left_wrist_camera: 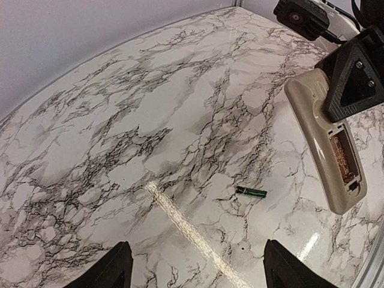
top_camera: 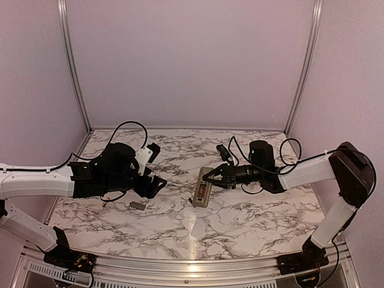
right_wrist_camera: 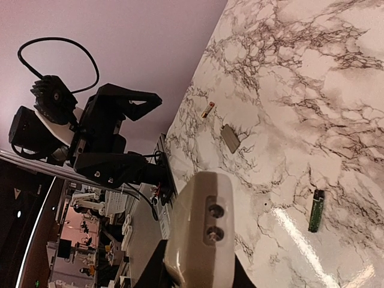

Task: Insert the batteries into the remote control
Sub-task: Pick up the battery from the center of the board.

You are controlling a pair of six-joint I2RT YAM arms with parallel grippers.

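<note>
The remote control (top_camera: pixel 202 187) is grey-beige and is held back up above mid-table. Its open recess (left_wrist_camera: pixel 343 159) shows brownish inside. My right gripper (top_camera: pixel 212 176) is shut on the remote's far end, and the remote's end face shows at the bottom middle of the right wrist view (right_wrist_camera: pixel 201 237). One dark greenish battery (left_wrist_camera: pixel 251 192) lies on the marble left of the remote and also shows in the right wrist view (right_wrist_camera: pixel 316 211). A second battery (right_wrist_camera: pixel 207 110) lies further off near the left arm. My left gripper (left_wrist_camera: pixel 198 273) is open and empty, above the table short of the green battery.
A small flat grey cover (top_camera: pixel 138 205) lies on the table in front of the left gripper; it also shows in the right wrist view (right_wrist_camera: pixel 230 138). Pale walls with aluminium posts close in the back and sides. The marble table (top_camera: pixel 252 240) ends at a metal rail.
</note>
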